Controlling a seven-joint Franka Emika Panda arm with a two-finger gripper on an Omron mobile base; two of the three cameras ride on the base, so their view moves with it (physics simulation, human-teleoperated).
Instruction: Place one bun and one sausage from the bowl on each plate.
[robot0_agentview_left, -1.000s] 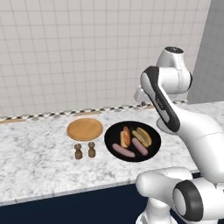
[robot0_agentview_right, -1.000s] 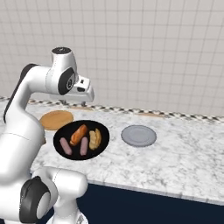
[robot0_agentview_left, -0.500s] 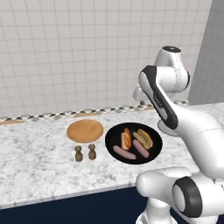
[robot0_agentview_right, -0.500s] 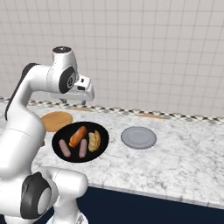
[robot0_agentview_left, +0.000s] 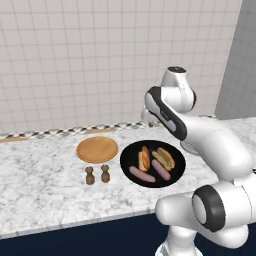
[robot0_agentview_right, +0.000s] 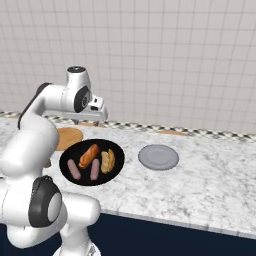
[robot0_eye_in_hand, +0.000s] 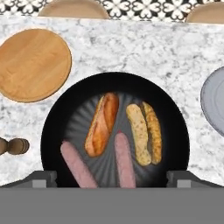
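Note:
The black bowl (robot0_eye_in_hand: 52, 131) (robot0_agentview_left: 175, 172) (robot0_agentview_right: 67, 155) sits mid-counter. It holds an orange-brown bun (robot0_eye_in_hand: 103, 124), a yellowish speckled bun (robot0_eye_in_hand: 144, 133) and two pink sausages (robot0_eye_in_hand: 78, 165) (robot0_eye_in_hand: 124, 159). The tan wooden plate (robot0_eye_in_hand: 34, 64) (robot0_agentview_left: 97, 149) lies bare to the bowl's left. The grey plate (robot0_agentview_right: 158, 156) (robot0_eye_in_hand: 214, 100) lies bare to its right. My gripper (robot0_eye_in_hand: 113, 177) hangs well above the bowl, looking straight down. It is open, its two fingertips (robot0_eye_in_hand: 43, 178) stand far apart, and nothing is between them.
Two small brown shakers (robot0_agentview_left: 90, 175) (robot0_agentview_left: 105, 173) stand just left of the bowl, near the counter's front. Tan wooden discs (robot0_eye_in_hand: 73, 8) lean at the patterned strip along the tiled back wall. Marble counter (robot0_agentview_right: 200, 190) stretches right of the grey plate.
My arm has shifted slightly and the hand has come a little lower over the bowl. The jaws stay wide. Nothing on the counter has moved.

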